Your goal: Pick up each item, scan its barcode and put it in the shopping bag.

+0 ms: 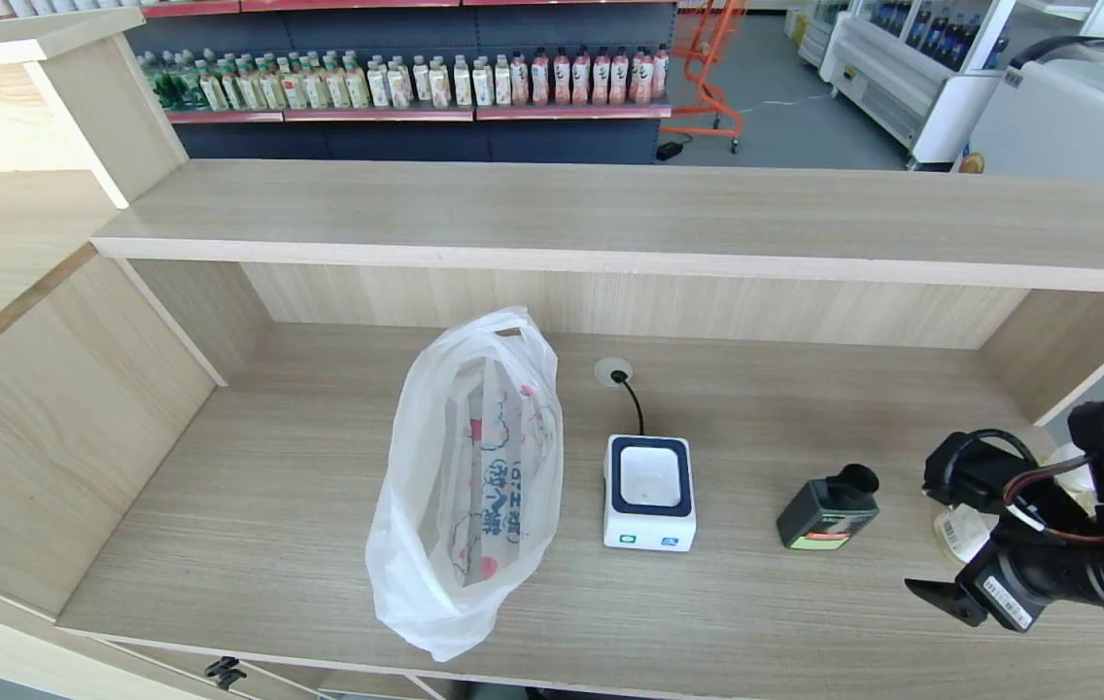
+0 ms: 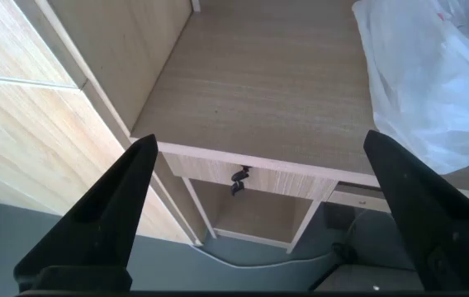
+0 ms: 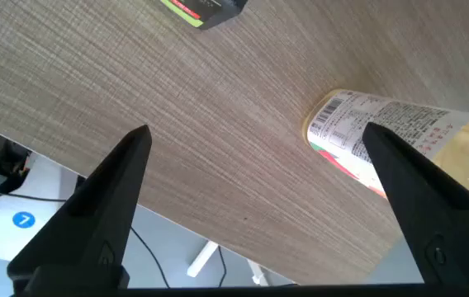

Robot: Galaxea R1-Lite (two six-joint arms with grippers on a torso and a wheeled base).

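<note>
Labelled bottle (image 3: 346, 136) stands upright on bench (image 1: 251, 525), far right, barcode showing, just beside one finger of R gripper (image 3: 258, 136). R gripper released, jaws wide, nothing held. Dark item (image 1: 826, 513) w/ black cap sits between bottle and scanner (image 1: 649, 491). Shopping bag (image 1: 465, 486) just left of scanner. L gripper (image 2: 261, 144) released, above bench front edge nr bag.
</note>
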